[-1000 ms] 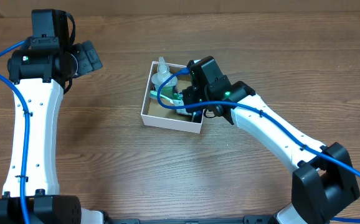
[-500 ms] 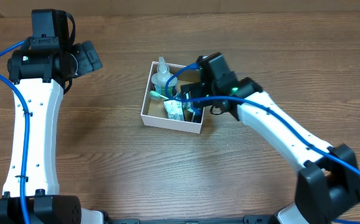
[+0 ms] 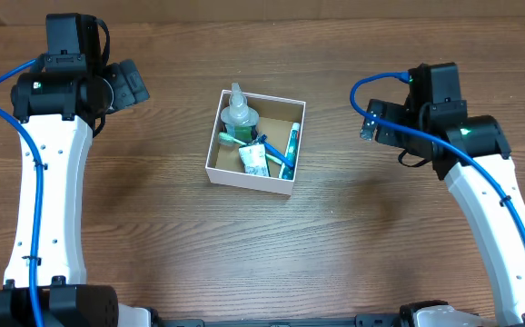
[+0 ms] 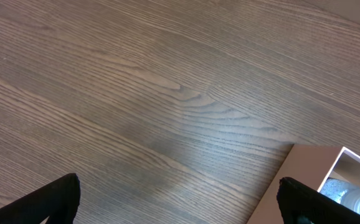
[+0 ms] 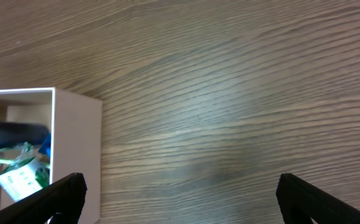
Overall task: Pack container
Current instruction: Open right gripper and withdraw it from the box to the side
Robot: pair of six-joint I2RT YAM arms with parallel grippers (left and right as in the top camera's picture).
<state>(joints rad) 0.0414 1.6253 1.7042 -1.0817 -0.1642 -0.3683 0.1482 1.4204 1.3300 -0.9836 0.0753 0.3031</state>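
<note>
The container (image 3: 249, 177) is found at the middle of the desk (image 3: 153, 236), with toiletries (image 3: 258, 150) lying inside. The jaws of the left gripper (image 4: 180, 202) and the right gripper (image 5: 183, 199) are spread wide, holding nothing. The arms should probably be parked well clear of its walls.

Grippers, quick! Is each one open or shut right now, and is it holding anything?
Left gripper: open, holding nothing.
Right gripper: open, holding nothing.
</note>
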